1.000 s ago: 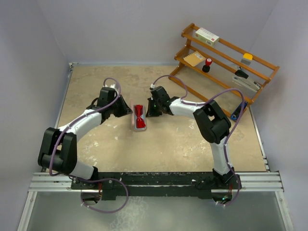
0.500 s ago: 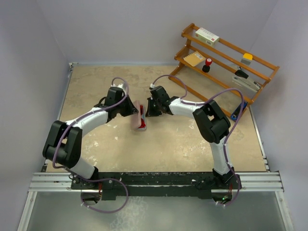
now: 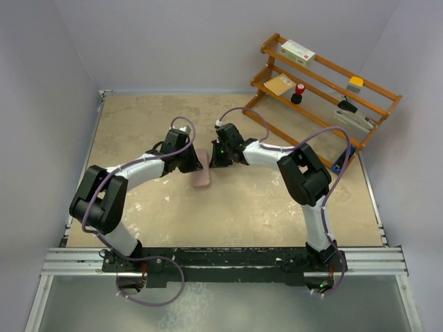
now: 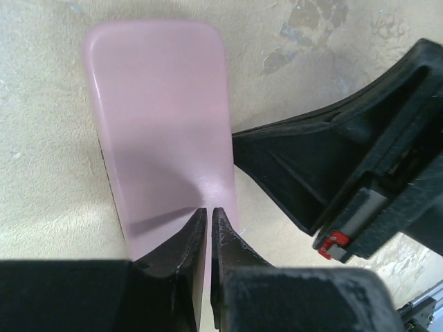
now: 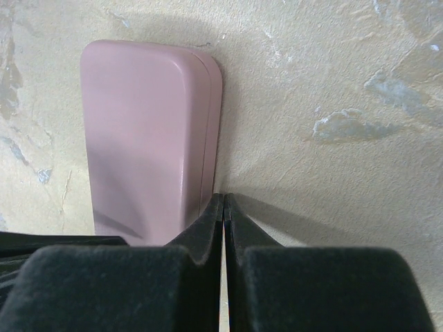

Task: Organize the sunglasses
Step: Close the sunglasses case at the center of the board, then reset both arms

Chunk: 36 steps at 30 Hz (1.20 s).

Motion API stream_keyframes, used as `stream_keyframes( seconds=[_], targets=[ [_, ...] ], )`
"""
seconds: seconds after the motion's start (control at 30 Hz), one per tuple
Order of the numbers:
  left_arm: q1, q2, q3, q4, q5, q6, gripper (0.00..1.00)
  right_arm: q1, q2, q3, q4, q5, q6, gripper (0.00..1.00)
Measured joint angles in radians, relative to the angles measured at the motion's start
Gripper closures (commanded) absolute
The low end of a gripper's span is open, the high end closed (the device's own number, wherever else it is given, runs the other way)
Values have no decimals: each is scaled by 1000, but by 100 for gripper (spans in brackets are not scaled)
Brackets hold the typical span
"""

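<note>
Sitting shut at frame centre, pink case (image 3: pixel 201 176) is hiding its contents (sunglasses unseen); left gripper (image 4: pixel 209 211) and right gripper (image 5: pixel 223 198), both pinched closed on nothing, are touching it.

Robot lab cell: plain walls (image 3: pixel 208 41), alu rail (image 3: pixel 69 261), beige tabletop (image 3: pixel 138 117), wooden prop rack (image 3: pixel 322 86).

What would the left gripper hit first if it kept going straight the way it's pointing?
The case. The left gripper is shut with its tips at the closed lid, apparently touching, so going on would only press into it.
</note>
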Motion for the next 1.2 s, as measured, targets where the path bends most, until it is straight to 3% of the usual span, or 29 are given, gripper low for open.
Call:
stream_keyframes(
  seconds=[0.1,0.3,0.47,0.6,0.73,0.87,0.9,0.93,1.1,1.2],
  targets=[
    [0,-26,21,-32,-9,5,90,0,-2,0,-2,7,-5,100],
    [0,-97,103,-94,-43,57,84,0,-48,-13,-73,86,-43,84],
    [0,-133,138,-126,-77,99,76,0,-153,-15,-157,147,-88,79],
    [0,-139,138,-153,-108,111,58,0,-244,-15,-196,168,-116,59],
    [0,-141,138,-172,-137,124,52,0,-300,-16,-228,192,-143,43],
    [0,-148,138,-180,-163,133,40,0,-329,-31,-259,208,-173,38],
    [0,-150,138,-182,-170,133,31,0,-332,-33,-269,212,-177,14],
    [0,-153,138,-183,-176,134,30,0,-334,-35,-278,213,-182,3],
    [0,-157,138,-181,-186,132,23,0,-377,-71,-307,218,-211,1],
    [0,-157,138,-179,-189,132,0,0,-419,-89,-317,224,-219,1]
  ],
)
